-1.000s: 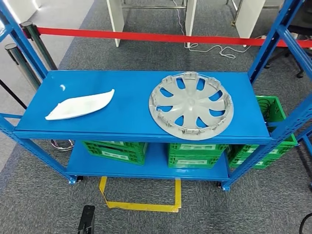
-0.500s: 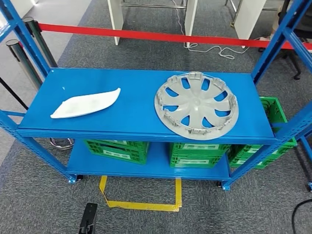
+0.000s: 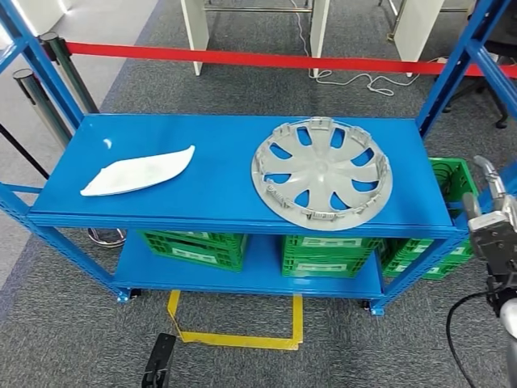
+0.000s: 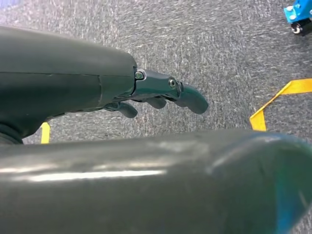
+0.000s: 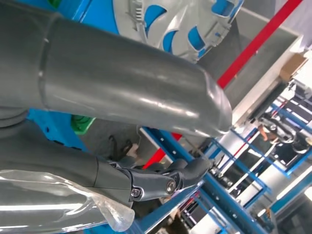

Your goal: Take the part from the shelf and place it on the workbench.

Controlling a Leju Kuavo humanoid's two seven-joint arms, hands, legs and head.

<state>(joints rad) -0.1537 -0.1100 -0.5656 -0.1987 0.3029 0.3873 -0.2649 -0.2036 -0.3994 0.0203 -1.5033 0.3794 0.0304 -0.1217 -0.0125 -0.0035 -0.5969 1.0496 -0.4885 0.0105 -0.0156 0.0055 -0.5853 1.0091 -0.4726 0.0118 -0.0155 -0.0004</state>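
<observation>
We stand before the blue shelf, where the grey wheel cover lies flat on the top deck toward its right end, a pale curved trim piece well apart to its left. Which of the two is the part the task means, we cannot tell for certain. Our right hand is raised just off the shelf's right end beside the green crates, fingers spread and holding nothing; our left hand hangs over the grey carpet near the yellow floor tape, fingers extended and empty. No grasp is yet made — the reach is the step in hand. To do it well, we judge, the right hand should clear the blue upright, come in over the cover's near rim and close on an edge or a spoke opening, then lift level so the wide disc does not scrape the deck.
</observation>
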